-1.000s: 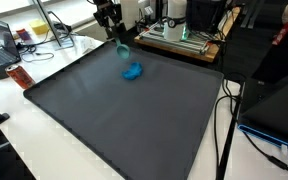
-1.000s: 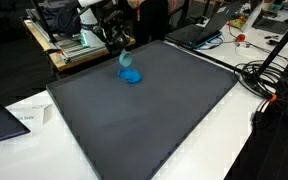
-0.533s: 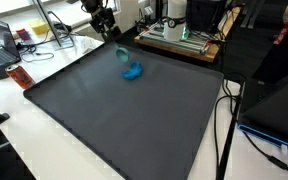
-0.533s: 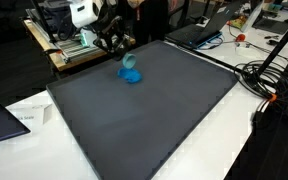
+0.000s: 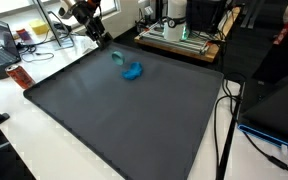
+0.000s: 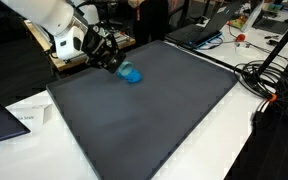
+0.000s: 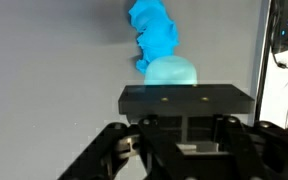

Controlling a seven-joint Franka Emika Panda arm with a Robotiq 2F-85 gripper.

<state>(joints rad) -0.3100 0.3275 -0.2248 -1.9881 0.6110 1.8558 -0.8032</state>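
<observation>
Fingers [image 7: 184, 95] of the black robot gripper are closed tight on a pale blue, rounded cup-like piece [image 7: 170, 72], which shows just past the fingertips in the wrist view — held above the mat. Beside it lies a bright blue crumpled cloth [image 5: 133, 71] on the large dark grey mat [image 5: 124, 115] that covers the white table [image 5: 44, 140]. In both exterior views the arm leans in from the far edge — gripper [image 6: 112, 65] near the cloth [image 6: 130, 76].

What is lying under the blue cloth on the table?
Under the blue cloth only the dark grey mat shows around it. Whether anything is beneath the cloth is hidden.
</observation>
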